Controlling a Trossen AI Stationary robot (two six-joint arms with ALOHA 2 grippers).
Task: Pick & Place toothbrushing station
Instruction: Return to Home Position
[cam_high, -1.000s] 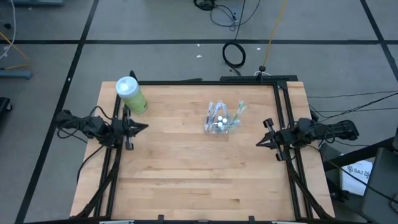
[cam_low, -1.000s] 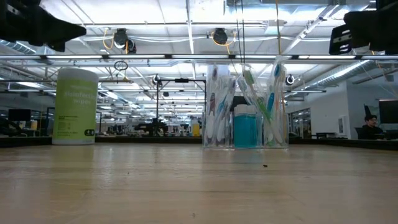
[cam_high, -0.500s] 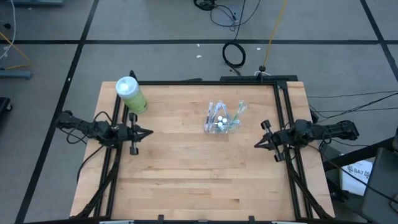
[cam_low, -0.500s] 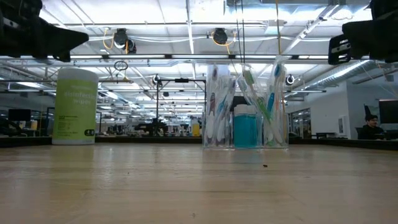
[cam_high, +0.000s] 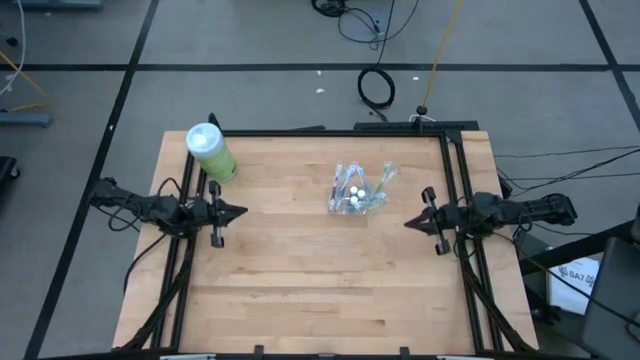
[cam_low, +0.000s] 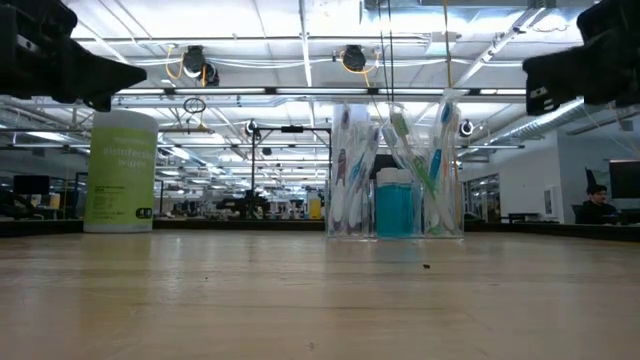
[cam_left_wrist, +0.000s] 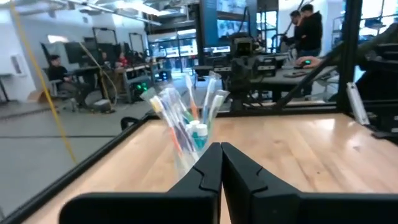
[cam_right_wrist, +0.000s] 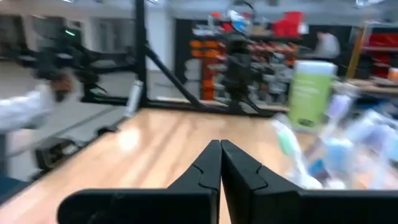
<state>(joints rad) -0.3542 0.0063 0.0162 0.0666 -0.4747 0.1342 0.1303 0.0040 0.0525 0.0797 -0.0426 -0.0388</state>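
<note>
The toothbrushing station (cam_high: 355, 190) is a small clear cup that stands on its base on the table's far middle, holding several thin toothbrushes and teal white-capped tubes; it also shows in the low view (cam_low: 395, 180) and the left wrist view (cam_left_wrist: 186, 127). My left gripper (cam_high: 243, 211) hovers shut and empty above the table's left side. My right gripper (cam_high: 407, 222) hovers shut and empty above the right side, to the right of the cup. In both wrist views the fingertips meet, left (cam_left_wrist: 221, 146) and right (cam_right_wrist: 221, 143).
A large green white-lidded canister (cam_high: 211, 151) stands at the table's far left corner. A black frame (cam_high: 330, 133) runs along the table's far, left and right edges. People show in the room beyond the table.
My left gripper has moved toward the table's right edge, in over the table's left side. My right gripper has moved toward the table's left edge, toward the cup. Both have stayed shut. The cup has not moved.
</note>
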